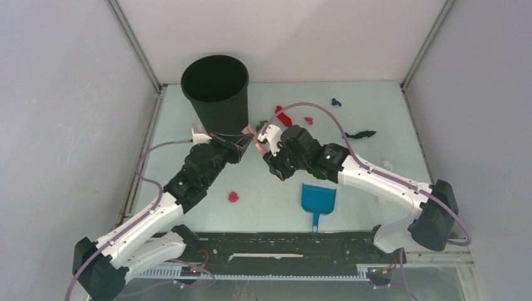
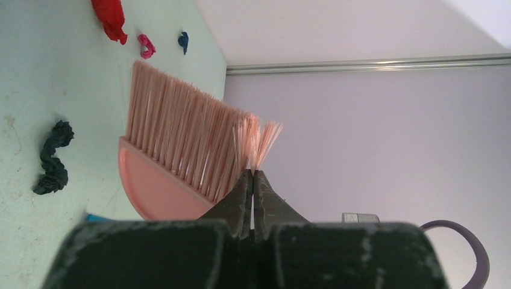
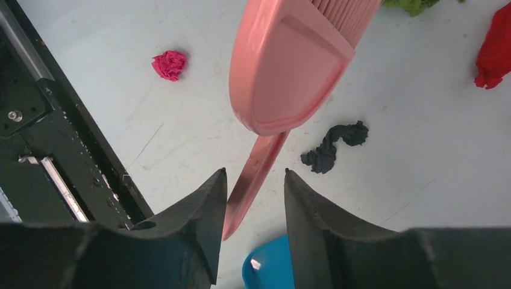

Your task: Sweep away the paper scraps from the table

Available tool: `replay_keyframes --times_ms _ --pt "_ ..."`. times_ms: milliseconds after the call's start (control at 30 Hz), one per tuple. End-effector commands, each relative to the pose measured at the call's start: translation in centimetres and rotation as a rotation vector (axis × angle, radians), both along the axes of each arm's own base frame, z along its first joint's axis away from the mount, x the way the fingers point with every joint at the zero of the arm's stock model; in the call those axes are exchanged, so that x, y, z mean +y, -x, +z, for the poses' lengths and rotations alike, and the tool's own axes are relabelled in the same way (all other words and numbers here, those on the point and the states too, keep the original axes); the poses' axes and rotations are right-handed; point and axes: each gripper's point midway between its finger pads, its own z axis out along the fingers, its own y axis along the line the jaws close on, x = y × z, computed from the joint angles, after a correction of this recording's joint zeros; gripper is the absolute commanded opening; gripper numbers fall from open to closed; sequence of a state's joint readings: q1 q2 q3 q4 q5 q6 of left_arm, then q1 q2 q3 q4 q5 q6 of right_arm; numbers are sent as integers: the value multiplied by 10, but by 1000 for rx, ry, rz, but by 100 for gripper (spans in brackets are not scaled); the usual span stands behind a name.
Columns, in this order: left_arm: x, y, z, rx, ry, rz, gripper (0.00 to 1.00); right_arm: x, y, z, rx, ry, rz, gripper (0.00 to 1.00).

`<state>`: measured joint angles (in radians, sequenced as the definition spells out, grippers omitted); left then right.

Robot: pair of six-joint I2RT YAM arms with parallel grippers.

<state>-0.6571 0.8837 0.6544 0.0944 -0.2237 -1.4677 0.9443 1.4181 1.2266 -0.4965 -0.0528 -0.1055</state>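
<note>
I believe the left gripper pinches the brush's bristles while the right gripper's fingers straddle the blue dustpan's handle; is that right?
Not quite. The left gripper does pinch the bristles of the pink brush, but the right gripper straddles that brush's handle, not the dustpan's, as the right wrist view shows. The blue dustpan lies on the table.

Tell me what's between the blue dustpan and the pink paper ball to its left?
Nothing. In the top view, only bare table lies between the blue dustpan and the pink paper ball.
</note>
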Motion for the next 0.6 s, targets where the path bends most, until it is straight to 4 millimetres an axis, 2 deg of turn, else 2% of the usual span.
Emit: replay_keyframes --times_ms 0,167,300,400,500,567 --pt "-4 1 13 -20 48 -13 0 4 -7 15 -38 -21 -17 47" --pt "-4 1 10 -8 64 -15 0 4 -7 8 -43 -10 2 38" --pt "-3 0 9 -4 49 -9 0 -2 -13 7 -57 -1 -1 17" --pt "0 0 3 -6 1 -6 3 -17 -21 13 -34 -23 -11 0" --pt "9 -5 -14 -2 -127 -34 42 -38 -18 24 34 -86 57 0" --pt "15 -7 -23 -48 -252 -91 55 -59 -3 30 94 -116 156 0"
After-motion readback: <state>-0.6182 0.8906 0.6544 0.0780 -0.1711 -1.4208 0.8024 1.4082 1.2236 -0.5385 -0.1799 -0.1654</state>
